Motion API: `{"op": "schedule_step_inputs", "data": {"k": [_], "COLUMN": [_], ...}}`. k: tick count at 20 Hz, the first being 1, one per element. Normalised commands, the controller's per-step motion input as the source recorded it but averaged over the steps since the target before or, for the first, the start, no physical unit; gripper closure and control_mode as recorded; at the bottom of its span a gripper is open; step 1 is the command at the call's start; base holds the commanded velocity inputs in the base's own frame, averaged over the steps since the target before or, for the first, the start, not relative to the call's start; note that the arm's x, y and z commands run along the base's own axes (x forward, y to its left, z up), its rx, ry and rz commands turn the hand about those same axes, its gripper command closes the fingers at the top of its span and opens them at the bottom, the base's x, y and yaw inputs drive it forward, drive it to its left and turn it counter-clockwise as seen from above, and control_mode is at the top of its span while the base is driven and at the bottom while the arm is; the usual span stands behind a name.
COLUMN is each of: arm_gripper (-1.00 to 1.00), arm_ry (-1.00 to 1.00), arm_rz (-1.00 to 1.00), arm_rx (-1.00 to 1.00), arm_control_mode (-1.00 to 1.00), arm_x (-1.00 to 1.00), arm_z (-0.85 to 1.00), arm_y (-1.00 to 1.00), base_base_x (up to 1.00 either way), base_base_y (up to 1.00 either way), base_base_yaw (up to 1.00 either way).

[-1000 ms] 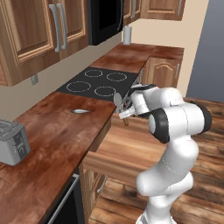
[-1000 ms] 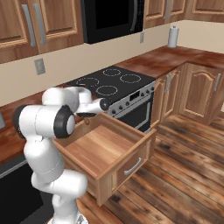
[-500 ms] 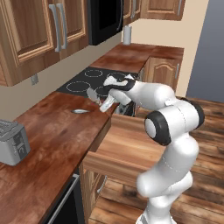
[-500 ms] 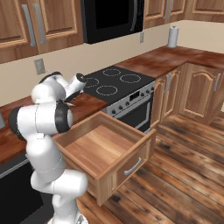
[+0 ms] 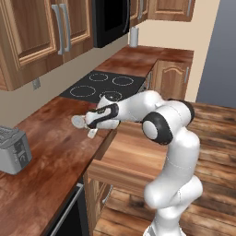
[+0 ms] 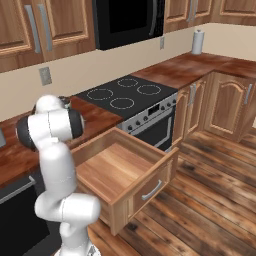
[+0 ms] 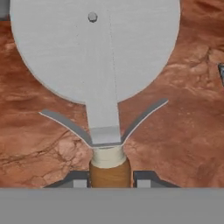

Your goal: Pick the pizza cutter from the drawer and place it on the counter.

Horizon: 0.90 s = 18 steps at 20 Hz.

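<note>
My gripper (image 7: 112, 176) is shut on the brown handle of the pizza cutter (image 7: 96, 57). Its round grey disc points away from the hand, close above the dark reddish-brown counter (image 7: 188, 131). In the left base view the gripper (image 5: 93, 127) is stretched out to the left over the counter (image 5: 50, 152), just past its front edge, and the cutter's grey disc (image 5: 78, 121) shows at the hand's left. The drawer (image 5: 138, 156) is pulled out below the arm, and its light wood floor (image 6: 120, 170) is bare.
The black stovetop (image 5: 103, 85) lies just behind the hand. A grey toaster (image 5: 11, 150) stands further left on the counter. A paper towel roll (image 6: 198, 42) stands at the far corner. A small grey sliver (image 7: 221, 72) lies on the counter beside the disc.
The arm has swung left from above the open drawer to over the counter, carrying the pizza cutter, and the hand has come down close to the wood.
</note>
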Motion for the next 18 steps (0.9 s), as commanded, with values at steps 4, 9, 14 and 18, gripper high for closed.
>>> {"op": "schedule_step_inputs", "data": {"k": [4, 9, 14, 18], "arm_gripper": [1.0, 1.0, -1.0, -1.0], "arm_ry": [-0.05, -0.01, 0.0, 0.0], "arm_rz": [0.0, 0.0, 0.0, 0.0], "arm_rx": [-0.15, -0.13, -0.05, 0.0], "arm_control_mode": [-1.0, -1.0, -1.0, -1.0], "arm_x": [0.0, 0.04, 0.24, 0.29], "arm_z": [-1.0, -0.78, -0.14, 0.11], "arm_y": [0.51, 0.6, 0.45, 0.32], "base_base_x": [0.0, 0.0, 0.0, 0.0], "base_base_y": [0.0, 0.0, 0.0, 0.0], "base_base_yaw": [0.0, 0.0, 0.0, 0.0]}}
